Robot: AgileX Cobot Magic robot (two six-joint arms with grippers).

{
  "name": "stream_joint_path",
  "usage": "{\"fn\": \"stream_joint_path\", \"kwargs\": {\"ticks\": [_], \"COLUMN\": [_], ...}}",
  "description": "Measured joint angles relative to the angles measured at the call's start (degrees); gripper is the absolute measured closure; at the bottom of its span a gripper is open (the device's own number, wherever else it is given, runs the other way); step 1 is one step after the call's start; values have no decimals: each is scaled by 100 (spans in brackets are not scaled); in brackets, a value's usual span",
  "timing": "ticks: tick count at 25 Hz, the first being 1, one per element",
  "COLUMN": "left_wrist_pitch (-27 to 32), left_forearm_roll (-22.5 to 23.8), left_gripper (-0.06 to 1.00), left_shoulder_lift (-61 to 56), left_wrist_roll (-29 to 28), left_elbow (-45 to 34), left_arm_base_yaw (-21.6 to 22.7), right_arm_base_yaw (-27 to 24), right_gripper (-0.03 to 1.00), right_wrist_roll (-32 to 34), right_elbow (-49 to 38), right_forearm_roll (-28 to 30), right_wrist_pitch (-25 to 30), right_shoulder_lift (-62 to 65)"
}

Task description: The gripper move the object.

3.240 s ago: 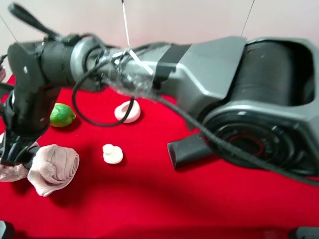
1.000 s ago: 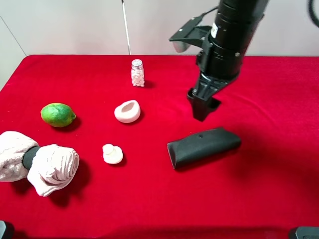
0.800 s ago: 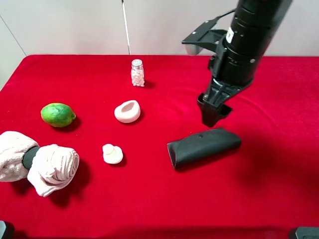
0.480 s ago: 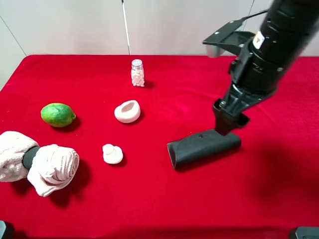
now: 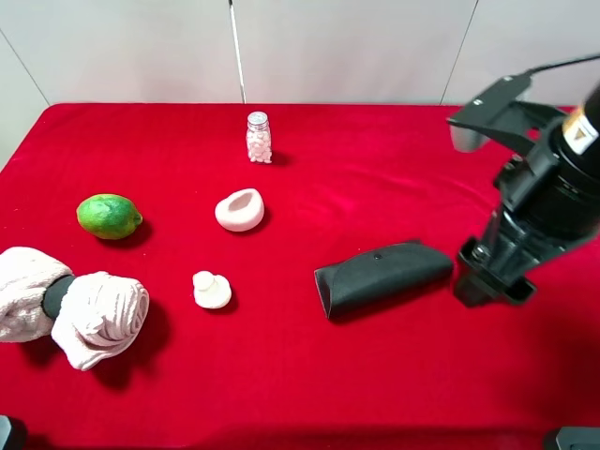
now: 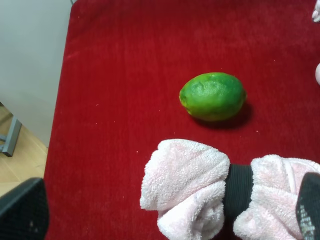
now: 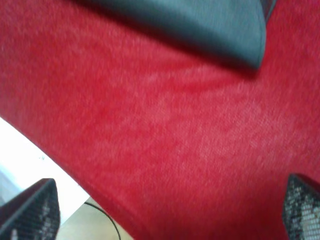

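The pale pink towel dumbbell lies on the red cloth at the far left, with nothing holding it. It also shows in the left wrist view, its black middle between two fluffy balls. My left gripper is open, its fingertips wide apart at that view's corners; it is out of the exterior view. My right gripper hangs from the grey and black arm at the right, just right of the dark pouch. It is open and empty in the right wrist view.
A lime lies behind the towel. A white shell, a small white piece and a small bottle stand left of centre. The right wrist view shows the pouch and the cloth's edge.
The right arm reached across to the towel at the far left, then swung back right, past the pouch. The towel has stayed put over the last second.
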State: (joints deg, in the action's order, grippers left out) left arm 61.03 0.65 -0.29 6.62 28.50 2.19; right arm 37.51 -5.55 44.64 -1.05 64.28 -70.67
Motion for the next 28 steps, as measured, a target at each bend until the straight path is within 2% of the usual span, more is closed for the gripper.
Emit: {"fn": "stream_joint_path", "kwargs": {"ticks": [7,16,28], "left_wrist_pitch": [0,0,0], "left_forearm_roll": [0,0,0], "left_gripper": [-3,-3,-3], "left_shoulder_lift": [0,0,0], "left_wrist_roll": [0,0,0], "left_elbow": [0,0,0], "left_arm_base_yaw": [0,0,0], "right_arm_base_yaw": [0,0,0], "right_gripper": [27,27,27], "right_wrist_roll": [64,66,138], "right_elbow": [-584,-1575,-1607], "right_forearm_roll": [1,26,35], "right_wrist_pitch": [-17,-463,-562], "right_shoulder_lift": [793,1855,2877]}}
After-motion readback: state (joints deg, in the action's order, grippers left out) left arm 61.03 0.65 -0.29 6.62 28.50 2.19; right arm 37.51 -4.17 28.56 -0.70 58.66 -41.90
